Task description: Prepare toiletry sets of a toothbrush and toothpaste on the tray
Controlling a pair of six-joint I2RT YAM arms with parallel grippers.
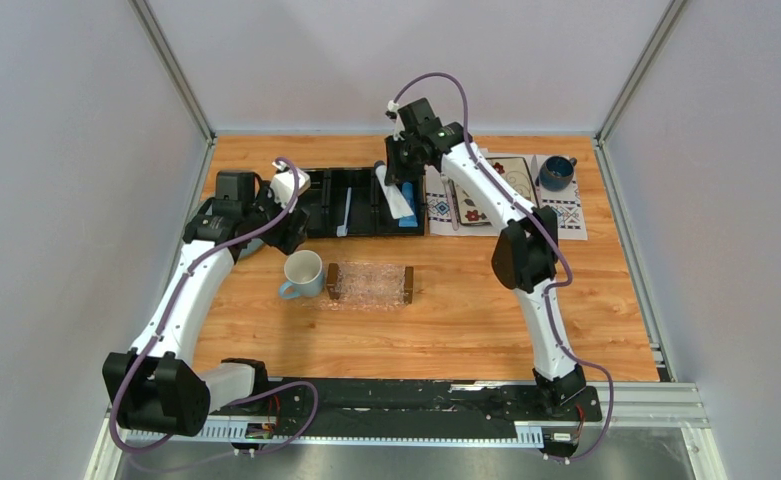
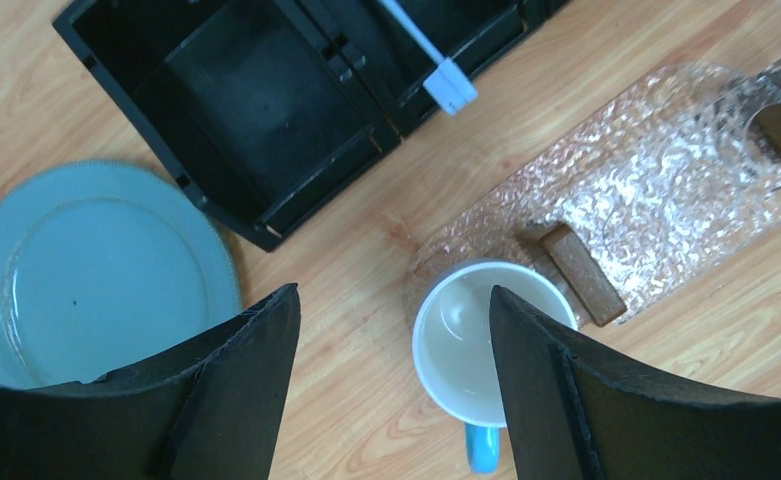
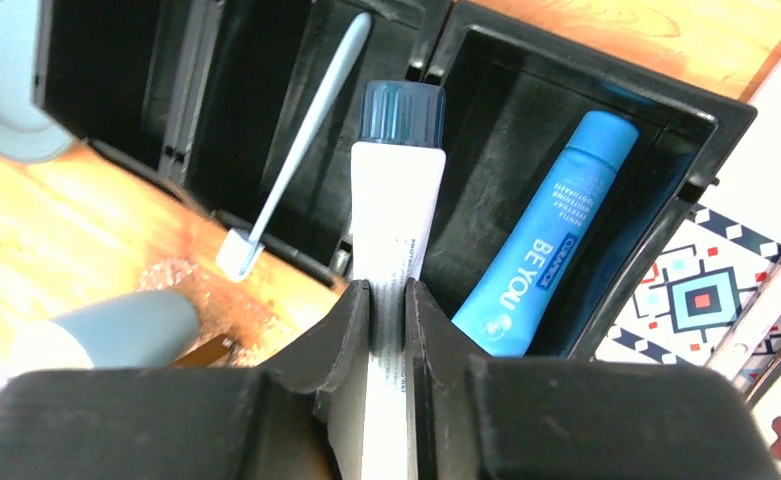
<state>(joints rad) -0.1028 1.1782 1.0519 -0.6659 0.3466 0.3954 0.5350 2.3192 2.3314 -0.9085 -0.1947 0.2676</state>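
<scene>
So the right gripper (image 3: 388, 300) is pinched tight on the white toothpaste tube (image 3: 391, 210), gripping the middle of its body, with the cap pointing toward the far side of the black organizer (image 3: 686, 180). The tube looks light and squishy, so I'd guess a hard squeeze near the cap could dent it; the flat end seems the safer hold. It crosses the divider between the blue tube (image 3: 546, 240) and the toothbrush (image 3: 301, 140).

The toothbrush lies in the organizer's middle slot, head toward the near wall. Looks thin, stiff, light and probably slippery, so mid-handle is where I'd grab it, though the slot walls crowd the fingers.

The tray (image 1: 371, 283) sits just in front of the organizer with nothing on it. The mug (image 1: 303, 272) stands right beside its end bar, so that's probably the thing to dodge. The left gripper (image 2: 391, 295) hangs spread wide over the mug, holding nothing.
</scene>
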